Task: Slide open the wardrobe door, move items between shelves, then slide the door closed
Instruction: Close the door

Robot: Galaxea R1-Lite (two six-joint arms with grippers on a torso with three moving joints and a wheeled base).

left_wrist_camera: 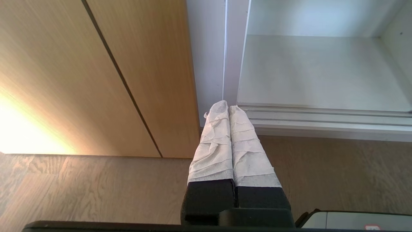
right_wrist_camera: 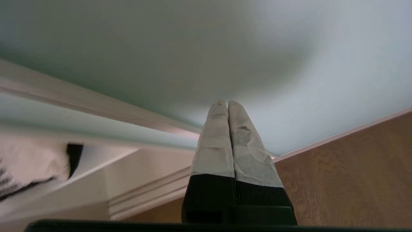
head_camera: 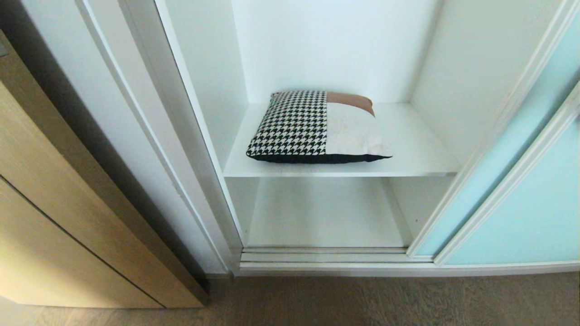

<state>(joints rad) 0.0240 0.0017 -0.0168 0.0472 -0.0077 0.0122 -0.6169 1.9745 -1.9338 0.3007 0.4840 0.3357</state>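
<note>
The sliding wardrobe door (head_camera: 521, 199) of pale aqua glass is pushed to the right, leaving the wardrobe open. A houndstooth, cream and rust cushion (head_camera: 317, 127) lies flat on the upper white shelf (head_camera: 417, 154); the lower shelf (head_camera: 326, 213) holds nothing. Neither arm shows in the head view. My right gripper (right_wrist_camera: 227, 103) is shut and empty, its tips pointing at the aqua door (right_wrist_camera: 289, 64) close ahead, with a corner of the cushion (right_wrist_camera: 29, 167) at the view's edge. Low over the floor, the left gripper (left_wrist_camera: 228, 106) is shut and empty before the wardrobe's bottom track (left_wrist_camera: 322, 117).
A light wood cabinet (head_camera: 59, 203) stands left of the wardrobe, beside the white frame post (head_camera: 181, 149). Grey wood-grain floor (head_camera: 362, 299) runs along the front. The double bottom track (head_camera: 326, 258) lies at the wardrobe's threshold.
</note>
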